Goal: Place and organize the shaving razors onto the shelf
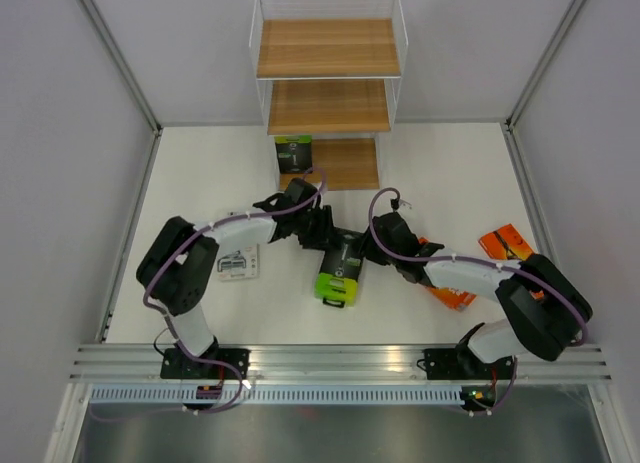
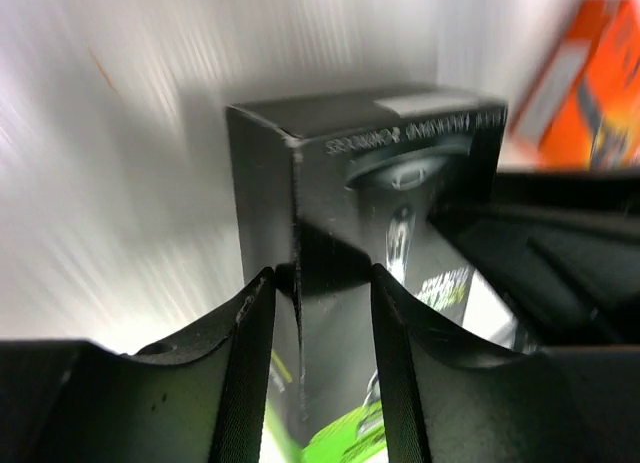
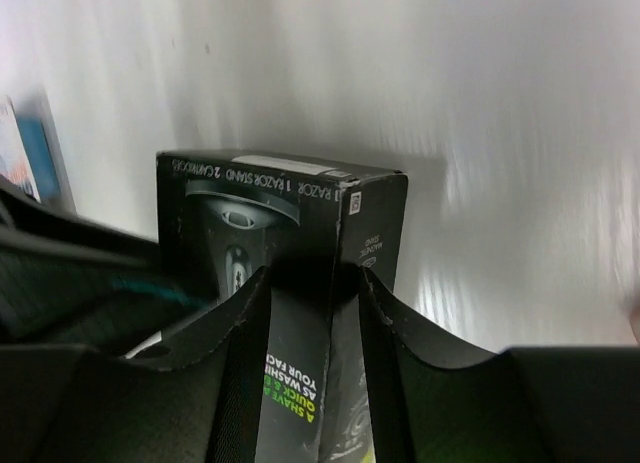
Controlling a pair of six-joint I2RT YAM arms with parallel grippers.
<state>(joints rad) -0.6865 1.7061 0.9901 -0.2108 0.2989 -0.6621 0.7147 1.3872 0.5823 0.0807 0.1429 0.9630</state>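
Both arms reach in to the middle of the white table (image 1: 200,183) and meet at one flat black razor pack with a lime-green end (image 1: 340,270), its green end pointing toward the arm bases. The left gripper (image 2: 322,278) is part open around a corner edge of this pack, with its dark fingers (image 2: 250,363) not yet closed on it. The right gripper (image 3: 313,275) clamps the opposite corner. I cannot tell whether the pack rests on the table or hangs just above it.

The tall white-framed shelf with light brown wooden boards (image 1: 327,48) stands at the far edge, well apart from the held pack. A second black-and-green pack (image 1: 294,153) stands upright at the left end of its bottom board. A small clear-and-blue blister pack (image 1: 238,263) lies beside the left arm. Two bright orange packs lie to the right, both partly under the right arm.
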